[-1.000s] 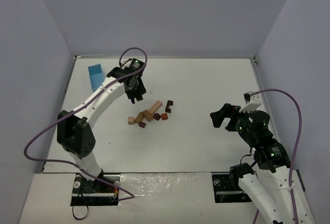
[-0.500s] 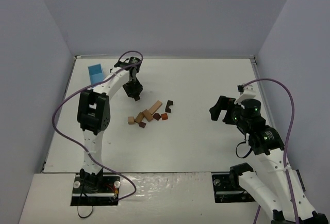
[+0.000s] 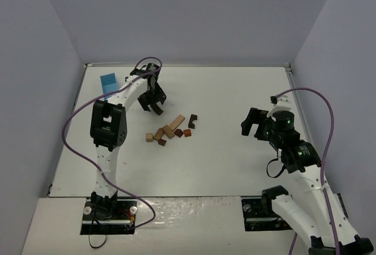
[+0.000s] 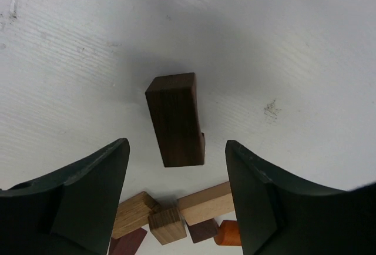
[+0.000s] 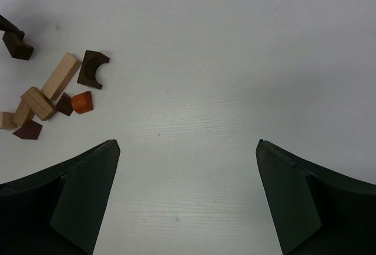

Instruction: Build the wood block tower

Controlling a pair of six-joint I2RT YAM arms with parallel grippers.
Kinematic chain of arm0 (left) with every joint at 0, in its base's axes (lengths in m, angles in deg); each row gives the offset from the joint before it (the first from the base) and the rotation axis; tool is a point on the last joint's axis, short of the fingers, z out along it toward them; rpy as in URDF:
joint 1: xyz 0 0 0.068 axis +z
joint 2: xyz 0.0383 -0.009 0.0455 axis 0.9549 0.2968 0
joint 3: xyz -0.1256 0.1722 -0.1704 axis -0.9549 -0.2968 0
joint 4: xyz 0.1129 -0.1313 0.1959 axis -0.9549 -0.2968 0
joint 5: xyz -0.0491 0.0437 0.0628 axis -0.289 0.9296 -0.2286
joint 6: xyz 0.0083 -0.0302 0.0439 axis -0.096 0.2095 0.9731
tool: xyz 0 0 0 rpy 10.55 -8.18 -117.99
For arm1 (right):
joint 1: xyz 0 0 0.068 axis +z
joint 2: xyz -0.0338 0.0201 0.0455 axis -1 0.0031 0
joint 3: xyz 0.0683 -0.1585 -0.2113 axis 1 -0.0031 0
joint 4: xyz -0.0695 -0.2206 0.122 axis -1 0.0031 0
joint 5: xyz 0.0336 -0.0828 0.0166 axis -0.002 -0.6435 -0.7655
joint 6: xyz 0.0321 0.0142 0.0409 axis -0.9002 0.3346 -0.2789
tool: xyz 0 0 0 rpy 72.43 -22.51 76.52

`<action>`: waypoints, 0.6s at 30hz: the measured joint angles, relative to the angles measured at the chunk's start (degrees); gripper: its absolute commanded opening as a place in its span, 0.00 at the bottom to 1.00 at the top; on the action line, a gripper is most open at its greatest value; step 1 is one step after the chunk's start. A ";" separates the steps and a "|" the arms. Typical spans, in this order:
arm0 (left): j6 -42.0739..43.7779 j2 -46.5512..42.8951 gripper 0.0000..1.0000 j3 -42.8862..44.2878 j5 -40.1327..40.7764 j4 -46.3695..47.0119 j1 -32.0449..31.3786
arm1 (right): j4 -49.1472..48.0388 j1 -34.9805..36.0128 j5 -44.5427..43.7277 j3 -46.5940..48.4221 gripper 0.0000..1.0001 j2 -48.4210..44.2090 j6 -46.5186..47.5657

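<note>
A: Since one second ago the left hand (image 3: 151,102) has spread its fingers away from the block it held, and its arm has come down lower. The right hand (image 3: 251,127) has only shifted a little.

B: So the left hand grips nothing now?

A: Correct, it has let go. In the left wrist view the dark brown block (image 4: 175,120) is free between the two fingers (image 4: 88,196), with a gap on each side.

B: Which way does its long axis go?

A: It runs away from the wrist camera, along the fingers, a little slanted. Whether it lies flat or stands on end, one cannot tell.

B: And the other wood blocks (image 3: 167,131)?

A: They lie in a loose group on the table (image 3: 235,90), just beside the dark one, on the side toward the arm bases. The tan bar (image 3: 178,121) among them lies diagonally.

B: And the right hand?

A: Its jaws are spread wide and empty, well apart from the group, at the right. The light blue box (image 3: 108,86) sits near the far left corner.
</note>
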 measured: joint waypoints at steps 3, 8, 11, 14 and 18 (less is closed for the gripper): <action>1.55 -0.54 0.83 0.51 0.01 0.23 0.01 | 0.00 0.00 -0.46 0.05 1.00 0.72 0.35; 5.77 -3.11 0.87 -0.72 0.55 0.38 -0.11 | -0.04 0.00 -0.52 1.57 1.00 3.24 1.53; 12.38 -5.14 0.89 -1.76 0.12 0.61 -0.61 | -0.03 0.00 0.32 2.87 1.00 5.05 2.28; 22.42 -6.61 0.92 -2.24 -1.04 0.94 -1.45 | -0.16 0.00 1.35 3.23 1.00 5.64 3.07; 39.09 -6.93 0.94 -2.35 -4.26 1.76 -2.36 | -0.17 0.00 2.71 3.00 1.00 4.97 3.56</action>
